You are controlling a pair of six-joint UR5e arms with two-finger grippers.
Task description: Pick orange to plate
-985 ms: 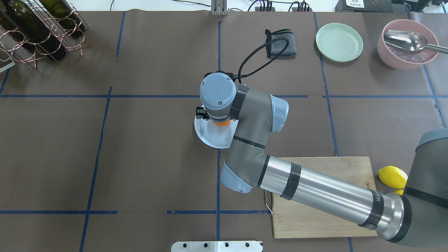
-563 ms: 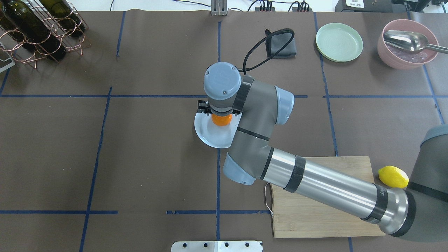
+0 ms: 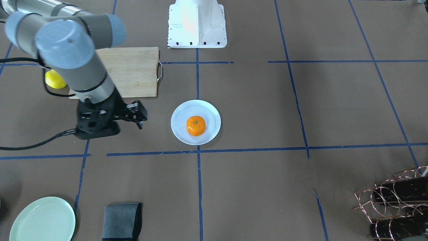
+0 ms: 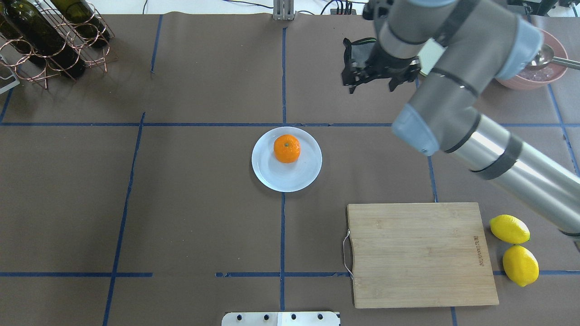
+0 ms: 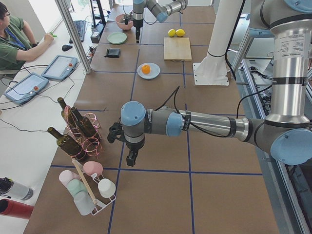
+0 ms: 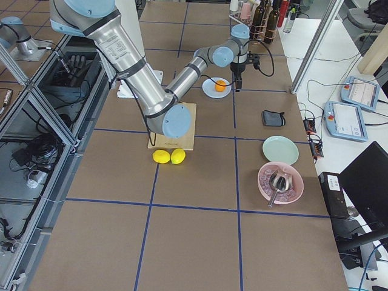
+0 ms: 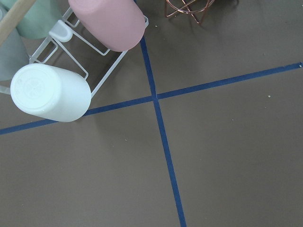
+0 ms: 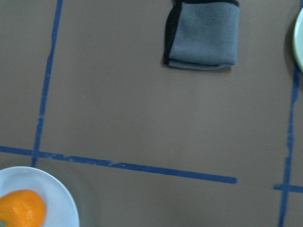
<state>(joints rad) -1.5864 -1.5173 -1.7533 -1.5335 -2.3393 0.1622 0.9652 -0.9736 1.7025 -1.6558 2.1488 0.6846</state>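
**Orange on white plate; right end effector apart and empty**

Front-facing: the orange point(image 3: 196, 126) sits on the white plate point(image 3: 210, 113), stem dimple up, a little off centre. The right end effector point(image 3: 135, 115) is well apart from the plate, on the robot's right of it. Its fingers are spread and grip nothing.

Overhead: from the right end effector, the orange lies toward the robot's base and to the robot's left. The fruit is round, so there is no long axis to line up with. The two lemons point(image 4: 509, 229) lie just beside the cutting board point(image 4: 419, 253), on the desk itself.

Exterior left: the left end effector point(image 5: 130, 158) hangs at the desk's left end near the wine rack point(image 5: 80, 129), far from the plate. Cannot tell whether it is open or closed. The right arm is much the nearer one.

Exterior right: the pink bowl point(image 6: 267, 189) holds a metal scoop point(image 6: 277, 180).

Right wrist: plate rim and orange show at the lower left corner, and a folded grey cloth point(image 8: 202, 33) lies ahead.

Judgement: placement looks complete, and only a retreat seems left.
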